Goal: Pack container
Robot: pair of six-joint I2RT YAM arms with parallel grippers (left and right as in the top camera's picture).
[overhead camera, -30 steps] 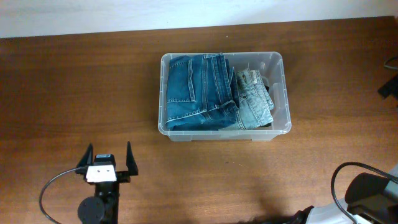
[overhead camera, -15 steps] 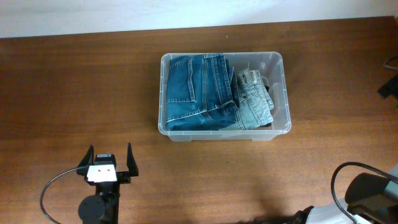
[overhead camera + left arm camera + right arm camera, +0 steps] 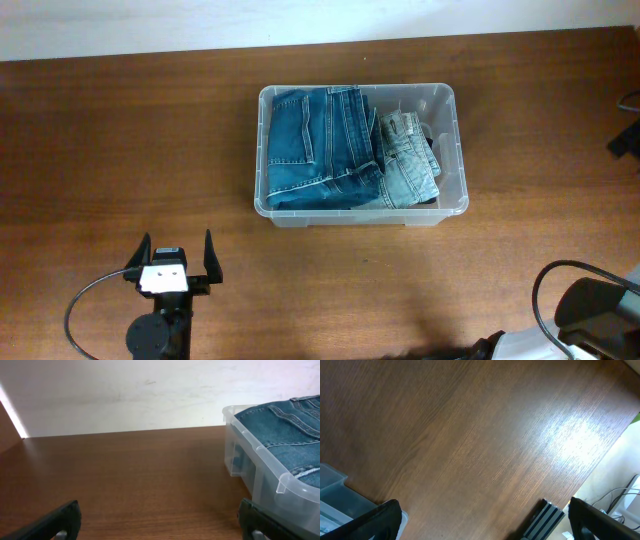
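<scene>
Nearest the front edge, the left tool (image 3: 176, 252) hangs over bare worktop (image 3: 100, 150), its two fingers spread wide with nothing between them. A grey cable (image 3: 75, 300) loops out beside its arm. The right tool (image 3: 487, 525) shows clearly only through its own wrist camera: two dark fingertips, one at each lower corner and far apart, so it is open too and holds nothing.

Farther back, towards the middle of the worktop and well apart from both tools, stands the one container (image 3: 358, 88), clear-walled. It holds two folded denim pieces side by side: dark blue jeans (image 3: 315, 145) filling the left and middle, and paler jeans (image 3: 408, 165) tucked against the right. There may be something dark wedged beyond the paler pair, but I can't make it out.
</scene>
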